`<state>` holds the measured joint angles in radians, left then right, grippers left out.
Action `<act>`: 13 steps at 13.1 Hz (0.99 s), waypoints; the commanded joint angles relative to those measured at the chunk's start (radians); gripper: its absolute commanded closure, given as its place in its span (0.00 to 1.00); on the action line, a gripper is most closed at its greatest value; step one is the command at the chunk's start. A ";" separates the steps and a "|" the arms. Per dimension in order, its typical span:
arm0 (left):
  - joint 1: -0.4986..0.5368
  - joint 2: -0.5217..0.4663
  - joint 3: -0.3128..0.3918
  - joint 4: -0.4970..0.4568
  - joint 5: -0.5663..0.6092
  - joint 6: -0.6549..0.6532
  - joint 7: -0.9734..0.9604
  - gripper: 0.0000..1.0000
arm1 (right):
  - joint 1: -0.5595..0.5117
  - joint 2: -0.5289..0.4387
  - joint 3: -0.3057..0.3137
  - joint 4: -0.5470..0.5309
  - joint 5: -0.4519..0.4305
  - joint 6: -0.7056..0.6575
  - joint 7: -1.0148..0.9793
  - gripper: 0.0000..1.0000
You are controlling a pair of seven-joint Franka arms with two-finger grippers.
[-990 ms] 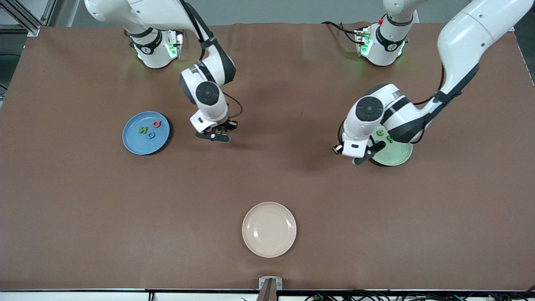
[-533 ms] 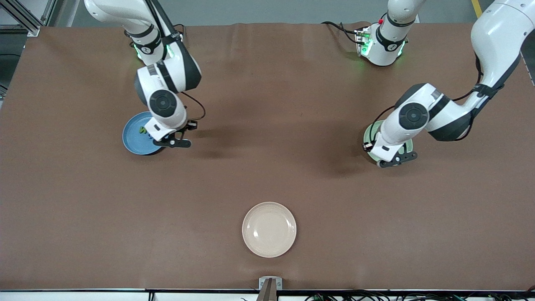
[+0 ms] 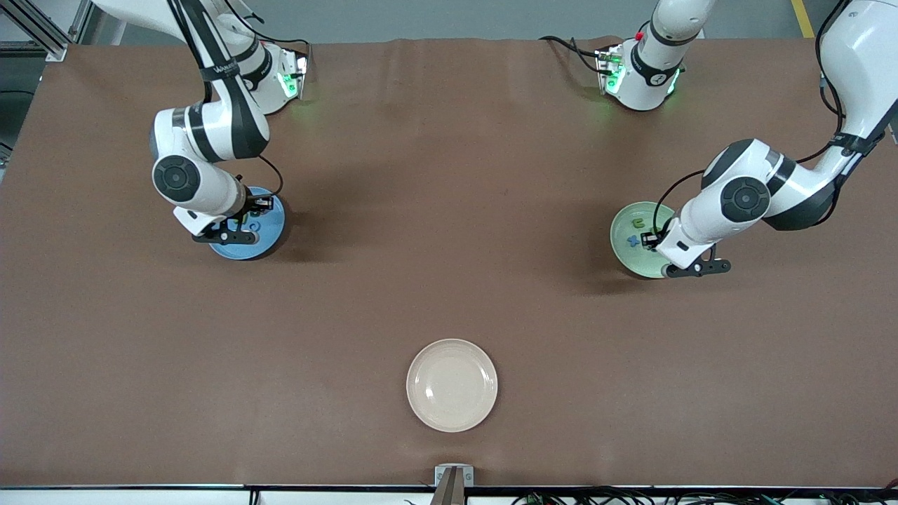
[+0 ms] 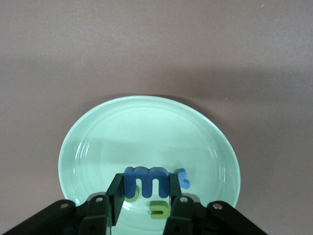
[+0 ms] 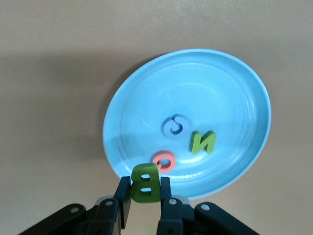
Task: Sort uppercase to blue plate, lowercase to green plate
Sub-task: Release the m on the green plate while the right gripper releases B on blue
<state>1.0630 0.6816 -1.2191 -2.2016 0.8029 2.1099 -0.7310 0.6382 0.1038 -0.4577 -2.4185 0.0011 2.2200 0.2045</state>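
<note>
Two arms busy at once, one at each end of the brown table point(image 3: 449, 294).

Right gripper point(image 5: 143, 198) up over the edge of the blue plate point(image 5: 234, 88), squeezed shut on a green B point(image 5: 145, 182). B held standing up between the fingers, probably so it can drop flat onto the plate. Already lying on that plate: a red Q point(image 5: 164, 161), a blue C point(image 5: 175, 126) and a green N point(image 5: 203, 142). All big letters, so the B belongs there too. Blue plate near the right arm's end of the table, so a short trip for that arm.

Left gripper point(image 4: 145, 203) up over the green plate point(image 4: 98, 142), pinched on a blue m point(image 4: 148, 181), not wide open at all. The m held upright as well, ready to be let go. Under it on the plate, a green u point(image 4: 160, 209) and a bit of a blue x point(image 4: 183, 179). Green plate near the left arm's end of the table.

Hard to see: the m covers part of another green letter and most of the x. From the front, the arms hide much of both plates and both held letters. Cream plate point(image 3: 452, 385) near the front edge, nothing on it.
</note>
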 commanded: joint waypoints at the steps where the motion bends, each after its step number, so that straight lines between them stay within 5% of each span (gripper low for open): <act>1: 0.023 -0.002 0.018 -0.029 0.025 0.064 0.033 0.94 | -0.005 -0.021 0.011 -0.106 -0.015 0.143 0.001 1.00; 11: -0.066 0.036 0.161 -0.027 0.102 0.177 0.025 0.91 | -0.003 0.071 0.016 -0.100 -0.001 0.219 0.004 1.00; 13: -0.066 0.036 0.161 -0.029 0.102 0.177 0.025 0.83 | 0.000 0.092 0.017 -0.097 0.005 0.243 0.006 1.00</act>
<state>0.9974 0.7232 -1.0610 -2.2266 0.8822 2.2749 -0.7039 0.6386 0.1820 -0.4470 -2.5155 0.0013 2.4377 0.2048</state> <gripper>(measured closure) 0.590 0.718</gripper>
